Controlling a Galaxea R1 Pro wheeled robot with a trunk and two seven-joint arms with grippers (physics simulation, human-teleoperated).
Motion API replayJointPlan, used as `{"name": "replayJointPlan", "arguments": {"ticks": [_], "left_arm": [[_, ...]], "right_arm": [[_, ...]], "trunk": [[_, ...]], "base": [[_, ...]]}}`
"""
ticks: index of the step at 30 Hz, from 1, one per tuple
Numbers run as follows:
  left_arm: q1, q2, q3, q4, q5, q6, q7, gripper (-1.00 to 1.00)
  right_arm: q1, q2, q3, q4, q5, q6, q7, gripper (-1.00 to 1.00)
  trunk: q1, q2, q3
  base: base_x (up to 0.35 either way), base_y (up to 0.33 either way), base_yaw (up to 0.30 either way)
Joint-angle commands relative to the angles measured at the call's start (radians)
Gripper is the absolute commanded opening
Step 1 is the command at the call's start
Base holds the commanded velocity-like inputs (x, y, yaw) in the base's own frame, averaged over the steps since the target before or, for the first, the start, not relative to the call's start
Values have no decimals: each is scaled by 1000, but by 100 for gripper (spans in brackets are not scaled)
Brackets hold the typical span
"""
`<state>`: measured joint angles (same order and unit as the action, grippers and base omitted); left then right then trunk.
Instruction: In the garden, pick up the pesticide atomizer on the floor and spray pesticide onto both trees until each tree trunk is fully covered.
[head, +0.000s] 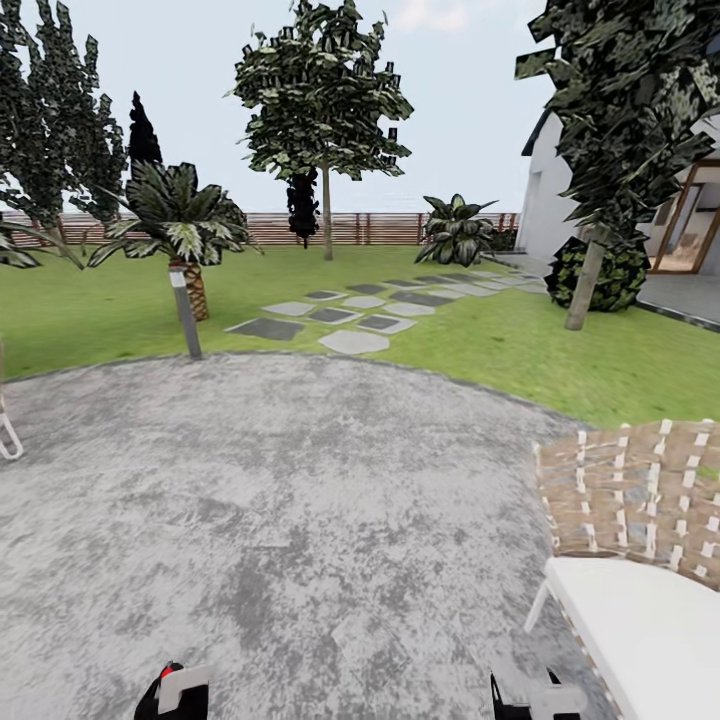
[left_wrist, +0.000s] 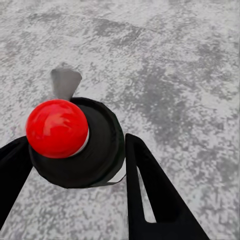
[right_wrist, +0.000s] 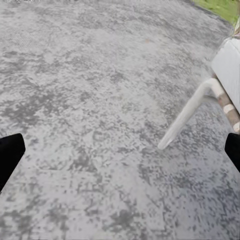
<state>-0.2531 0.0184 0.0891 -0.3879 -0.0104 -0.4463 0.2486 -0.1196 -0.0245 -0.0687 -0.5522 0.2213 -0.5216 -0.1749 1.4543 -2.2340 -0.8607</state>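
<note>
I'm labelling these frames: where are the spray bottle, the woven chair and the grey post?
spray bottle (left_wrist: 57, 128), left wrist view, on its red top knob.
woven chair (head: 640, 500), head view, on the woven backrest.
grey post (head: 187, 320), head view, on the shaft's middle.

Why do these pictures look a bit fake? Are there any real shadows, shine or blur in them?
Head view: flat, even light, trees cast hardly any shadow on the grass, their foliage blocky. Left wrist view: the red ball on the atomizer carries soft highlights; the paving looks smeared. Right wrist view: blotchy ground texture, the chair leg soft-edged.
</note>
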Motion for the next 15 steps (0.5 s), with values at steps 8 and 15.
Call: {"name": "replayJointPlan", "arguments": {"ticks": [8,15], "left_arm": [[0,0,0,0,1,0,0,-100],[0,0,0,0,1,0,1,-100]], "right_arm": [[0,0,0,0,1,0,0,100],[0,0,1,0,0,-1,0,100]], "trunk": [[0,0,0],[0,0,0]], "base": [[340,0,0],[340,0,0]]}}
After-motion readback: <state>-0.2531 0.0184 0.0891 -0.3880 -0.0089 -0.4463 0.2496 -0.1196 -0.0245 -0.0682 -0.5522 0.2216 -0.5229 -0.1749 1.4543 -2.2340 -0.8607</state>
